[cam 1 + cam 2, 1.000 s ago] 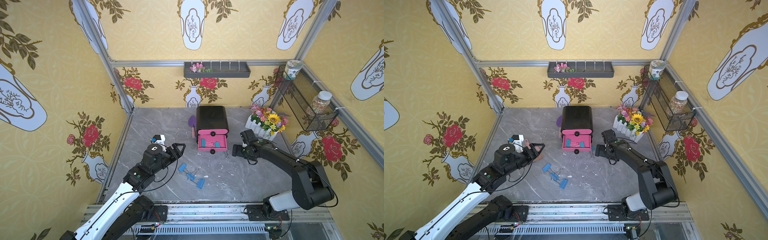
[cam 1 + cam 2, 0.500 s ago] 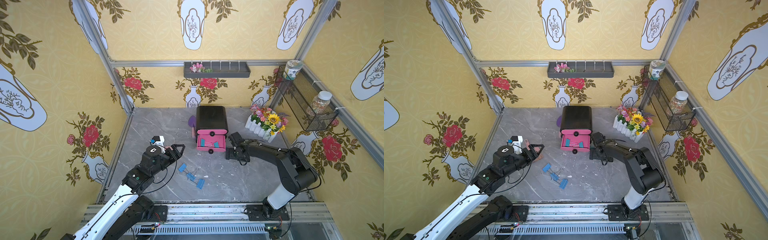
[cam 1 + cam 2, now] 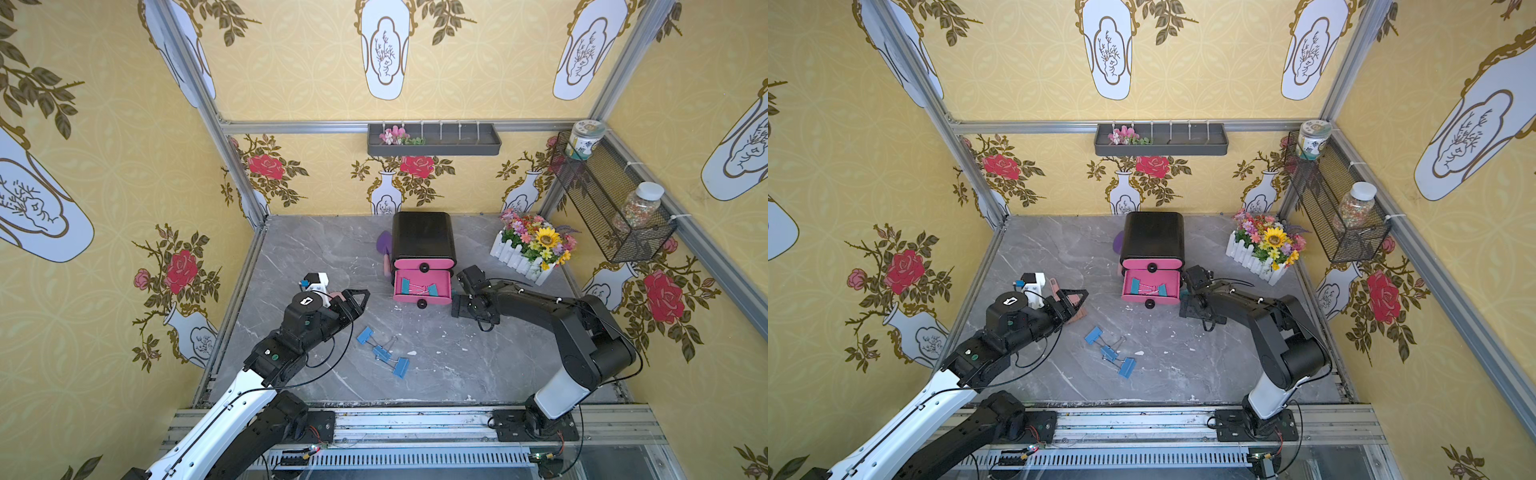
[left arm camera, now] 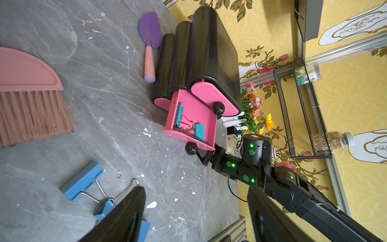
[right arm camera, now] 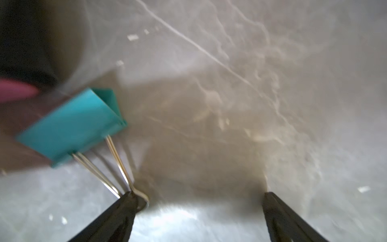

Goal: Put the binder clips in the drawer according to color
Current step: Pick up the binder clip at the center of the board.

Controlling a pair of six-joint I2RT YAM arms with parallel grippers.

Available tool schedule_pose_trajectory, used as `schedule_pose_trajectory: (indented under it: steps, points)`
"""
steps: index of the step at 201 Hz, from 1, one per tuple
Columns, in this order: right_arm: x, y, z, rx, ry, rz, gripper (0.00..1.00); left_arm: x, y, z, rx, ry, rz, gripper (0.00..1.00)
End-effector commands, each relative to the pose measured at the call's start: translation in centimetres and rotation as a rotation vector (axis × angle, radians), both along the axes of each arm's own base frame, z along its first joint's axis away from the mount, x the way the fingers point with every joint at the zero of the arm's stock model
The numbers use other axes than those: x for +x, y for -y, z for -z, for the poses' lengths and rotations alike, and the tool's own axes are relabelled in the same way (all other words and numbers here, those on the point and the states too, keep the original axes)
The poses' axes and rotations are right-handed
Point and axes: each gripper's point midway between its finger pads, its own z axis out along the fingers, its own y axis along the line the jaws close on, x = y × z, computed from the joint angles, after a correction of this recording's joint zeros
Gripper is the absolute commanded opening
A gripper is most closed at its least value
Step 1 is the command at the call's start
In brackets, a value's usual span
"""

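Observation:
The drawer (image 3: 423,237) is a black cabinet with pink fronts, and its middle tray (image 4: 206,117) is pulled out. Teal binder clips (image 3: 432,289) lie inside that tray. Blue binder clips (image 3: 365,335) lie in a chain on the grey table in both top views. My right gripper (image 5: 199,194) is open, low on the table just right of the pulled-out tray. One more teal clip (image 5: 71,125) lies in front of it, its wire handle touching one fingertip (image 5: 127,201). My left gripper (image 4: 195,188) hangs open and empty, left of the blue clips (image 4: 81,182).
A pink hand brush (image 4: 27,90) lies under my left gripper. A purple trowel (image 3: 384,243) rests against the cabinet's left side. A white flower box (image 3: 532,249) stands at the back right. A wire basket (image 3: 611,208) with jars hangs on the right wall.
My right arm has swung left and come in low beside the pulled-out tray. The left arm has hardly moved. Both grippers have stayed open.

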Motion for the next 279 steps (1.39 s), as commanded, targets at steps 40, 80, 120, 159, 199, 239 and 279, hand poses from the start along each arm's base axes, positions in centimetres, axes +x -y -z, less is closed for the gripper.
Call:
schedule_pose_trajectory:
  steps: [40,80,120,159,199,239,279]
  points:
    - [-5.4,-0.9,0.1,-0.005,-0.063,0.058,0.99,0.5,1.1,-0.2,-0.031,0.011,0.034,0.82]
    - [-7.7,-1.6,-0.2,-0.026,-0.033,0.041,0.99,0.3,1.2,-0.5,-0.034,0.023,0.045,0.82]
    - [-6.2,-4.9,-2.1,0.108,0.068,-0.174,0.97,0.0,0.8,-0.5,-0.034,0.026,0.041,0.82]
    - [-4.4,-8.8,-3.1,0.136,0.058,-0.445,0.94,-0.1,0.6,-0.4,-0.038,0.025,0.028,0.82]
    - [-2.2,-8.0,-4.1,0.153,0.128,-0.427,0.95,-0.1,0.5,-0.5,-0.038,0.021,0.023,0.82]
    - [-1.3,-2.2,-5.5,0.141,0.175,-0.207,0.95,0.0,0.4,-0.5,-0.027,0.019,0.019,0.82]
    - [-1.5,1.6,-4.7,0.145,0.113,-0.067,0.98,0.5,1.0,-0.2,-0.031,0.013,0.031,0.82]
